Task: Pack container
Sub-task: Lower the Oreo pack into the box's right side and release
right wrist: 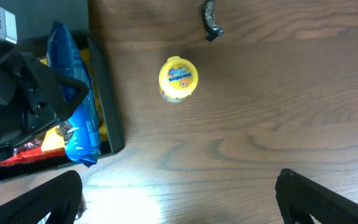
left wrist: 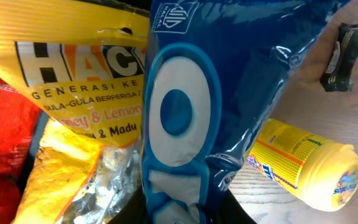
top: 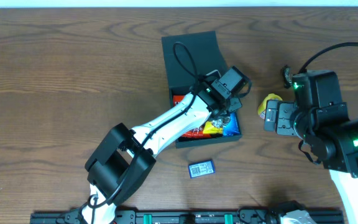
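Observation:
The dark container stands open at the table's middle, its flap lid folded back; its wall also shows in the right wrist view. My left gripper reaches into the container's right side. It is shut on a blue snack packet, which also shows from overhead and in the right wrist view. A yellow packet and a red packet lie in the container beside it. My right gripper is open and empty over bare table to the right of the container.
A yellow capped bottle stands upright right of the container, also in the right wrist view. A small black object lies beyond it. A small dark packet with a barcode lies in front of the container.

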Action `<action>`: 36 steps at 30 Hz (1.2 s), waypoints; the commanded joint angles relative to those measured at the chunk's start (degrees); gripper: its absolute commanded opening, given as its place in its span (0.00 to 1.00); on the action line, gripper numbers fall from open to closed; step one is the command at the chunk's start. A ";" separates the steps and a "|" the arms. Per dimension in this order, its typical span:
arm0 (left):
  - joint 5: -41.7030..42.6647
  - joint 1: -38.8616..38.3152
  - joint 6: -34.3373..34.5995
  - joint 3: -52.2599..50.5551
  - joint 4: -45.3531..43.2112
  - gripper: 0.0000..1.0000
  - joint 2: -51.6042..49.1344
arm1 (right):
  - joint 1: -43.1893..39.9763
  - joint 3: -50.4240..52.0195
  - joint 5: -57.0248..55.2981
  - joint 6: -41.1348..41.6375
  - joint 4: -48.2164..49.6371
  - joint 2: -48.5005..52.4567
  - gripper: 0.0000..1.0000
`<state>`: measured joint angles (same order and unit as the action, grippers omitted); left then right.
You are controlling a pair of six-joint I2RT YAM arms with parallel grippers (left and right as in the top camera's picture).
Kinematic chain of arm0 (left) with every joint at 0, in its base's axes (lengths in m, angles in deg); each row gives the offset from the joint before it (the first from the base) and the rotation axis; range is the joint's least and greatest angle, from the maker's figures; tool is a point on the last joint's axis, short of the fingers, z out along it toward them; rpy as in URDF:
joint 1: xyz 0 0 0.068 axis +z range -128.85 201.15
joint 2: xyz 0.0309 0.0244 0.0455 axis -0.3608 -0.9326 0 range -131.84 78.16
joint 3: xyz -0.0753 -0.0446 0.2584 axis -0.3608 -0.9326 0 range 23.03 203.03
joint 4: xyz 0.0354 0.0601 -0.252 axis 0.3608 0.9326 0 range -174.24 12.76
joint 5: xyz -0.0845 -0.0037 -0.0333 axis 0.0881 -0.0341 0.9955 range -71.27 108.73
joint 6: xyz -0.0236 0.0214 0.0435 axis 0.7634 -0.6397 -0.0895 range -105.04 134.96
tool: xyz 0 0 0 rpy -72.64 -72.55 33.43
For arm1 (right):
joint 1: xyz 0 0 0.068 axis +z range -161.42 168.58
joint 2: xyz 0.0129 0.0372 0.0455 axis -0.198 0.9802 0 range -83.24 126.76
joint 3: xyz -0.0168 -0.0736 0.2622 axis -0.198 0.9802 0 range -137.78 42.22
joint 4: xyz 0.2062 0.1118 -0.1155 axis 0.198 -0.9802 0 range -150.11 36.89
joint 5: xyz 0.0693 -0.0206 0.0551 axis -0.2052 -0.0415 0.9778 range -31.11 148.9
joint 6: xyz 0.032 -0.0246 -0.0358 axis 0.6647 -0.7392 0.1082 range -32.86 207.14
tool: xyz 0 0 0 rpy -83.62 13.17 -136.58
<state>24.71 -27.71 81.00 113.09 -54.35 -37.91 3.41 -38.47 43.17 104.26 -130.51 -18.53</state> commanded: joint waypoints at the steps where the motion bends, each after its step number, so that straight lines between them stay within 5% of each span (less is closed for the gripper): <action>1: -1.14 -0.09 0.42 1.07 0.61 0.10 -0.83 | -0.42 -0.13 -0.94 -0.92 -0.22 -0.46 0.99; 23: -1.16 -0.09 -0.13 1.09 0.59 0.54 -0.46 | -0.42 0.66 -1.01 -0.94 -0.17 -0.46 0.99; 30: -4.00 0.17 -7.91 3.93 -0.37 0.58 3.21 | -0.42 0.66 -1.31 -1.55 0.24 -0.46 0.99; 36: -15.67 0.24 -22.49 7.30 8.33 0.76 11.58 | -0.42 0.66 -2.12 -1.53 0.72 -0.46 0.99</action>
<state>17.80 -27.71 68.89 117.28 -48.45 -33.32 3.41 -38.27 42.34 103.57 -129.95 -18.53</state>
